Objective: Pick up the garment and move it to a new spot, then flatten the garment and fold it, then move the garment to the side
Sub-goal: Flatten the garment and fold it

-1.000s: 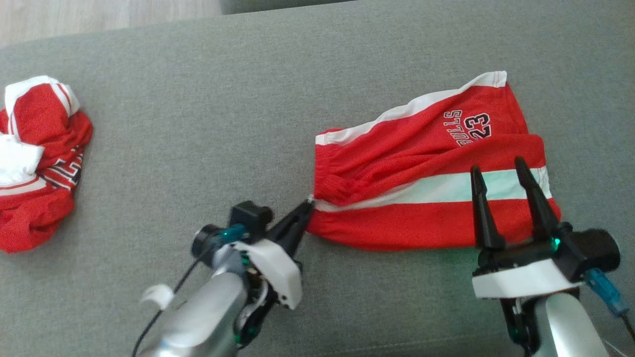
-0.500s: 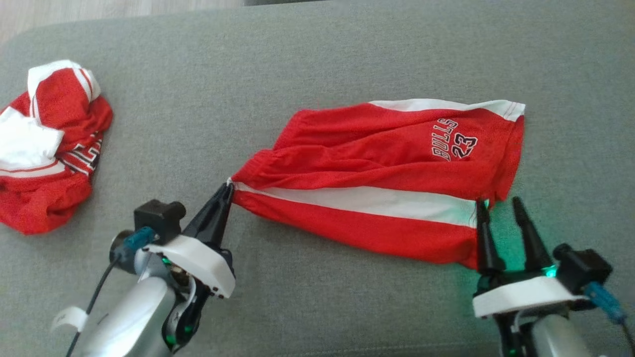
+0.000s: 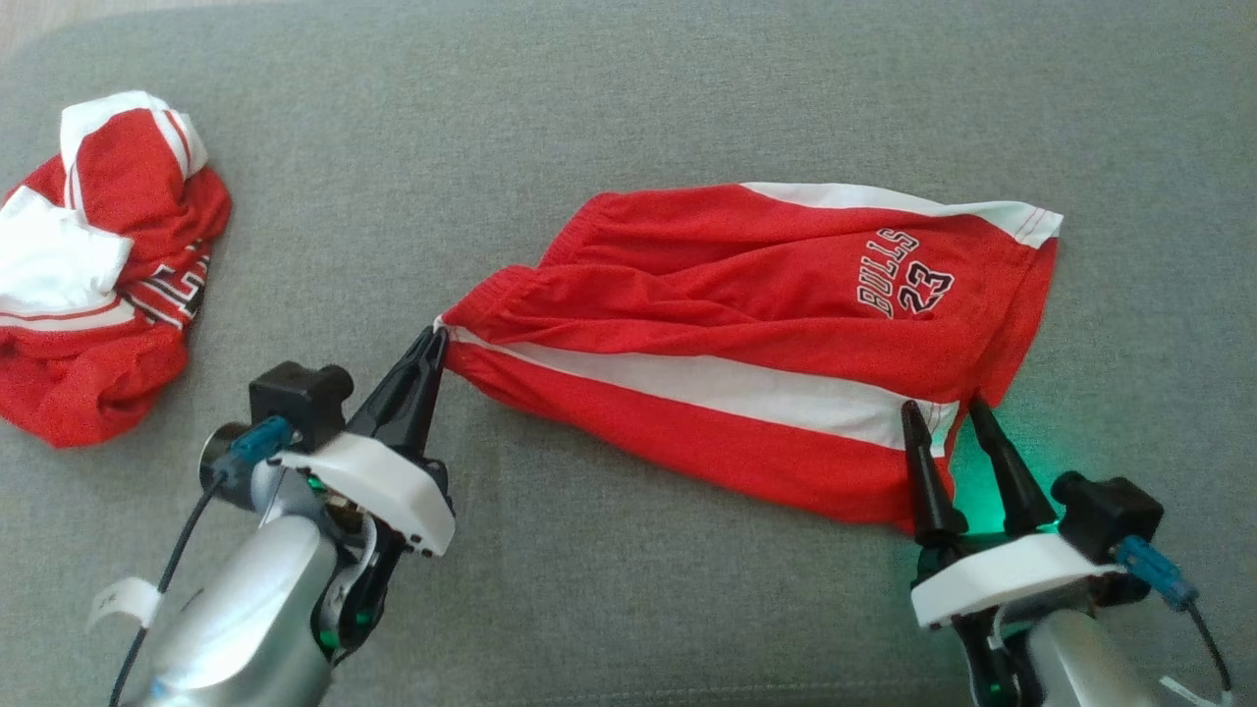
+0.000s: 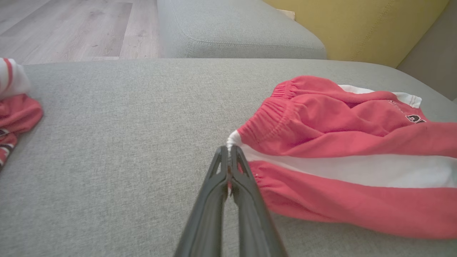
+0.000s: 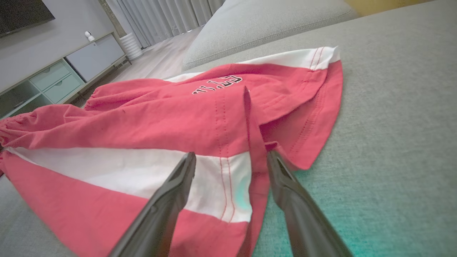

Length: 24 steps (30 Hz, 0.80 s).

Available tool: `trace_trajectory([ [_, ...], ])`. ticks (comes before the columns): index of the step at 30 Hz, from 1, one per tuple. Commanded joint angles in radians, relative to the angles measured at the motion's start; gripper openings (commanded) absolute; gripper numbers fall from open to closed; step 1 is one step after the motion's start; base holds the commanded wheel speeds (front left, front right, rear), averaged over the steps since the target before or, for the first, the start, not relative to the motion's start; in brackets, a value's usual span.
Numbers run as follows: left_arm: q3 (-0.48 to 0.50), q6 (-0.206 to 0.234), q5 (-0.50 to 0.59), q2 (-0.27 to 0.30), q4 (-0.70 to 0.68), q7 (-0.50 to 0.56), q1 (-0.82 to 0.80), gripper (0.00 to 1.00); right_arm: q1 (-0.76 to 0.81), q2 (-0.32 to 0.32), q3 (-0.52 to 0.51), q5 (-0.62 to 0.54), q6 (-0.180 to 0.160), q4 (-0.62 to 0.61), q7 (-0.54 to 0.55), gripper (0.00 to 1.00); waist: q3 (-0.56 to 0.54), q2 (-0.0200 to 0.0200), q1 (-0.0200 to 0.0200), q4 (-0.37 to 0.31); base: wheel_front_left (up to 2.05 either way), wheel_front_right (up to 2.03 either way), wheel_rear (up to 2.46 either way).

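Change: the shorts (image 3: 746,324) are drawn toward the left since a second ago. The right tool (image 3: 941,405), over the white stripe (image 3: 727,383) before, is now set at the hem (image 5: 232,178). The head view itself is also shifted.
Location: the shorts are laid on the grey sofa cushion (image 3: 589,118), right of centre. They are well apart from a second red garment (image 3: 98,285) crumpled at the far left.
Left tool (image 3: 435,336): closed, with the waistband corner (image 4: 232,137) pinched at the fingertips.
Right tool: jaws apart, nothing gripped. A raised fold of the hem is seen between the two fingers in the right wrist view. Contact with the cloth cannot be judged.
Long axis: it is run from the left tool at the waistband to the right tool at the hem, along the white stripe, sloping slightly toward the robot on its right.
Key relation: the hem corner is placed straight ahead of the right tool, inside its gap. The right arm is the nearer one to that end.
Judgement: a closing of the right tool on the hem is probably called for, so that the shorts can be held taut from both ends for flattening.
Risk: only a thin fold may be caught.
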Motion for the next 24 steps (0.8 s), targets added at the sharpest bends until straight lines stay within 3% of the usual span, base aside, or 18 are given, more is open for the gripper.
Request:
trace_trajectory([
  [1, 0.038, 0.002, 0.011, 0.027, -0.019, -0.011, -0.046, 0.0, -0.019, -0.006, 0.027, -0.005, -0.001, -0.015, -0.006, 1.0, 0.0, 0.0, 0.0, 0.001, 0.0, 0.0, 0.0],
  [11, 0.032, -0.004, 0.01, 0.018, 0.0, -0.018, -0.058, 0.0, -0.039, -0.025, 0.082, 0.016, -0.001, 0.025, -0.006, 1.0, 0.002, 0.0, 0.0, -0.002, 0.0, 0.0, 0.0],
  [12, 0.031, -0.005, 0.011, 0.017, 0.002, -0.018, -0.059, 0.0, -0.041, -0.028, 0.087, 0.014, -0.001, 0.025, -0.006, 0.86, 0.003, 0.0, 0.0, -0.002, 0.0, 0.0, 0.0],
  [13, 0.031, -0.005, 0.011, 0.016, 0.003, -0.019, -0.06, 0.0, -0.043, -0.03, 0.092, 0.012, -0.001, 0.023, -0.006, 0.56, 0.004, 0.0, 0.0, -0.003, 0.0, 0.0, 0.0],
  [14, 0.031, -0.006, 0.011, 0.016, 0.005, -0.02, -0.06, 0.0, -0.045, -0.031, 0.095, 0.01, -0.001, 0.02, -0.006, 0.42, 0.004, 0.0, 0.0, -0.003, 0.0, 0.0, 0.0],
  [15, 0.031, -0.007, 0.011, 0.016, 0.007, -0.021, -0.061, 0.0, -0.046, -0.033, 0.099, 0.008, -0.001, 0.014, -0.006, 0.0, 0.004, 0.0, 0.0, -0.004, 0.0, 0.0, 0.0],
  [20, 0.035, -0.009, 0.009, 0.021, 0.015, -0.024, -0.061, 0.0, -0.042, -0.043, 0.105, -0.002, -0.001, -0.015, -0.006, 0.0, -0.002, 0.0, 0.0, -0.009, 0.0, 0.0, 0.0],
  [24, 0.051, -0.025, -0.013, 0.021, 0.003, -0.027, -0.064, 0.0, -0.037, -0.044, 0.068, -0.005, -0.001, -0.11, -0.006, 0.0, -0.013, 0.0, 0.0, -0.017, 0.0, 0.0, 0.0],
])
